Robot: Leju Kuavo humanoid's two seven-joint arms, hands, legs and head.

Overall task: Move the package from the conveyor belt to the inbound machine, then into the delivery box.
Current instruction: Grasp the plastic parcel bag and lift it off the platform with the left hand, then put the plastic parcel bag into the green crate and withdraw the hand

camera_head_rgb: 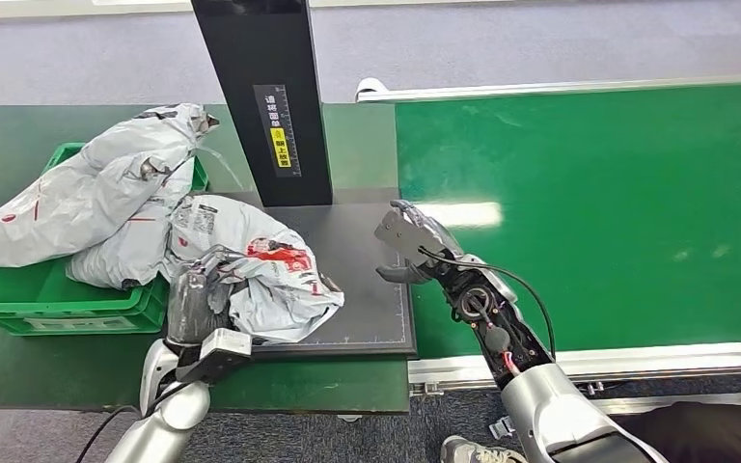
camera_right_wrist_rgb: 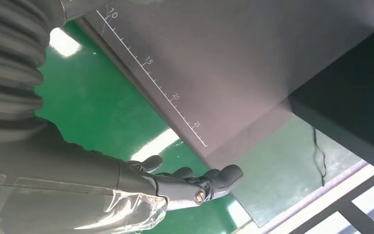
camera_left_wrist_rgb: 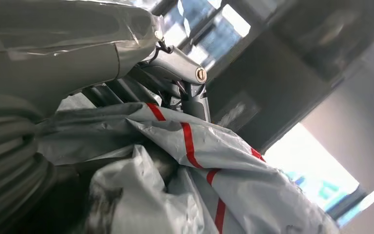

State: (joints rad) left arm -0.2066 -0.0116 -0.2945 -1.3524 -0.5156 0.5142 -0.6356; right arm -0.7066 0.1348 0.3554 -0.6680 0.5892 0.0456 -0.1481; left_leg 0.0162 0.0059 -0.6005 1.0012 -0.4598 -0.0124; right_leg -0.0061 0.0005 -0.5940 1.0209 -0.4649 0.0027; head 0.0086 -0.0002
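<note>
A grey plastic package (camera_head_rgb: 270, 270) with red print lies on the inbound machine's dark plate (camera_head_rgb: 371, 280), at its left side. My left hand (camera_head_rgb: 198, 294) grips the package's near left edge, its fingers buried in the crumpled plastic. In the left wrist view the package (camera_left_wrist_rgb: 224, 165) with its red stripes bulges under the hand (camera_left_wrist_rgb: 175, 66). My right hand (camera_head_rgb: 410, 241) hovers open over the plate's right edge, apart from the package and holding nothing. The right wrist view has this hand (camera_right_wrist_rgb: 175, 185) beside the plate's ruler edge (camera_right_wrist_rgb: 175, 97).
A green delivery box (camera_head_rgb: 39, 294) at the left holds several grey packages (camera_head_rgb: 87, 193) piled above its rim. The machine's black column (camera_head_rgb: 270, 96) rises behind the plate. The green conveyor belt (camera_head_rgb: 589, 212) stretches to the right, with a metal rail (camera_head_rgb: 637, 359) along its near edge.
</note>
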